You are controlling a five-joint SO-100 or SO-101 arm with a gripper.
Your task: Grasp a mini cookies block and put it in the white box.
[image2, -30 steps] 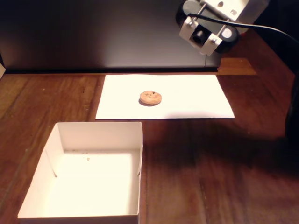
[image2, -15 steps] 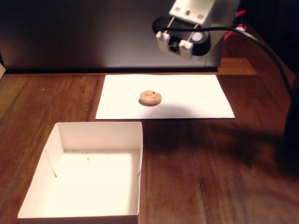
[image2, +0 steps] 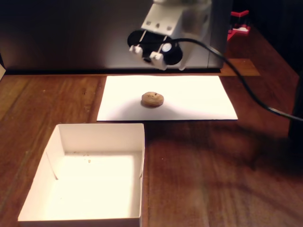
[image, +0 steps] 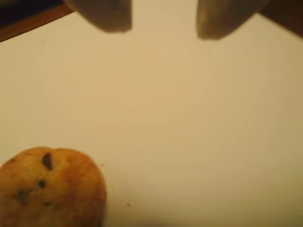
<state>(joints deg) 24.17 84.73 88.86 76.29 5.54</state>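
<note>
The mini cookies block (image2: 152, 99) is a small round golden-brown cookie with dark specks, lying on a flat white paper sheet (image2: 189, 97). In the wrist view the cookie (image: 49, 189) fills the lower left corner. My gripper (image: 163, 16) is open, and its two blurred fingertips (image: 102, 14) stand apart at the top edge over bare paper (image: 189, 118), holding nothing. In the fixed view the arm's wrist end (image2: 155, 47) hangs above and just behind the cookie; the fingers do not show there. The white box (image2: 99, 130) sits at the front left, holding only crumbs.
A dark upright panel (image2: 71, 33) closes off the back of the wooden table (image2: 213, 165). A black cable (image2: 246, 85) trails from the arm to the right edge. A red object (image2: 239, 26) sits at the far back right.
The arm's wrist end has swung left and slightly lower, from the top right corner to a spot above the back of the paper near the cookie. Cookie and box have not moved.
</note>
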